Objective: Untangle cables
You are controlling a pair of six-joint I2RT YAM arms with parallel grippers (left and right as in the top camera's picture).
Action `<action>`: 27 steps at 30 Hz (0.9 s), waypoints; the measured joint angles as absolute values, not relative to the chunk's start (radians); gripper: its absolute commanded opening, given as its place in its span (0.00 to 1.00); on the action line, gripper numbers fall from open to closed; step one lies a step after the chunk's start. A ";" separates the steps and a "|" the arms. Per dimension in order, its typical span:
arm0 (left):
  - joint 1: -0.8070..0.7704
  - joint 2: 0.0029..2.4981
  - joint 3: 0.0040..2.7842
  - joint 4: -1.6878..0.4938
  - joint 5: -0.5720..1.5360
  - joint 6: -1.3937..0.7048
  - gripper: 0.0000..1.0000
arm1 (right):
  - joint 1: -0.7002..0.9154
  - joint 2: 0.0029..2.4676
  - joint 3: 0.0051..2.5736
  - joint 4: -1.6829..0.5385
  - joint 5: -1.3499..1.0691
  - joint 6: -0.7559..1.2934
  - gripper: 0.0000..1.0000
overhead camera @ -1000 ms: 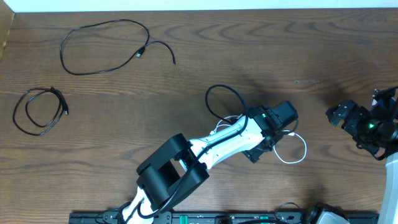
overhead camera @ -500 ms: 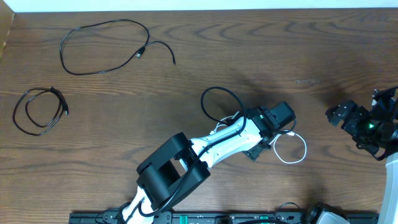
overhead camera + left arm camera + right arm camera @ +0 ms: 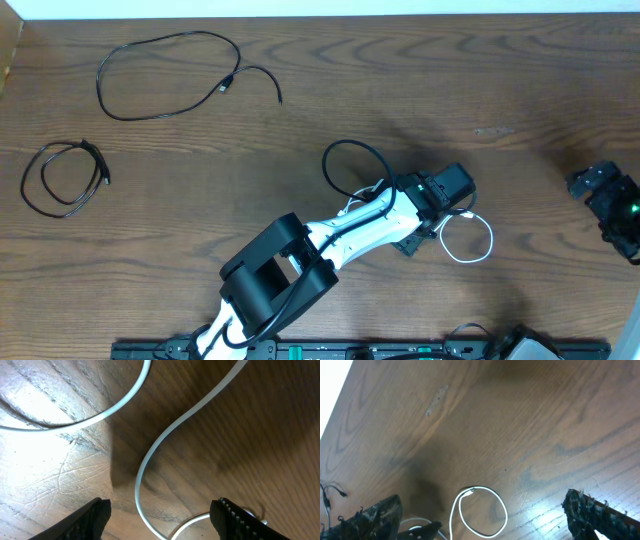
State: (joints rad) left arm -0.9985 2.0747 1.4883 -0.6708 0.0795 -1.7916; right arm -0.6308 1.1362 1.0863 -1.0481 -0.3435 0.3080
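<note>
Now right end effector has retreated rightward.

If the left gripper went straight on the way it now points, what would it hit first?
Probably the white cable, which runs between the left gripper's open jaws, with the wooden table right behind it; depth is hard to judge.

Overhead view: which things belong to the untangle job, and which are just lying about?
Job:
- white cable, at the left claw
- long black cable, far-left corner
- coiled black cable, left edge

Not the job:
- left arm's own black wiring loop
- wooden table
</note>
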 measured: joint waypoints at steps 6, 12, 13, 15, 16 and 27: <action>-0.999 2.075 1.488 -0.670 0.080 -1.802 0.64 | -0.631 1.136 1.086 -1.086 -0.344 0.311 0.99; -1.002 2.100 1.488 -0.669 0.080 -1.807 0.64 | -0.631 1.136 1.086 -1.103 -0.344 0.311 0.99; -1.003 2.114 1.488 -0.668 0.084 -1.807 0.64 | -0.631 1.136 1.086 -1.103 -0.344 0.311 0.99; -1.005 2.118 1.491 -0.665 0.095 -1.808 0.49 | -0.631 1.136 1.086 -1.104 -0.344 0.311 0.99; -1.005 2.118 1.492 -0.665 0.098 -1.810 0.42 | -0.631 1.136 1.086 -1.105 -0.344 0.311 0.99; -1.001 2.124 1.491 -0.665 0.107 -1.734 0.07 | -0.631 1.136 1.086 -1.110 -0.344 0.311 0.99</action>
State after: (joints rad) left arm -1.0012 2.1242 1.4910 -0.6647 0.1074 -1.7344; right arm -0.6308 1.1362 1.0859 -1.1099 -0.3439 0.3111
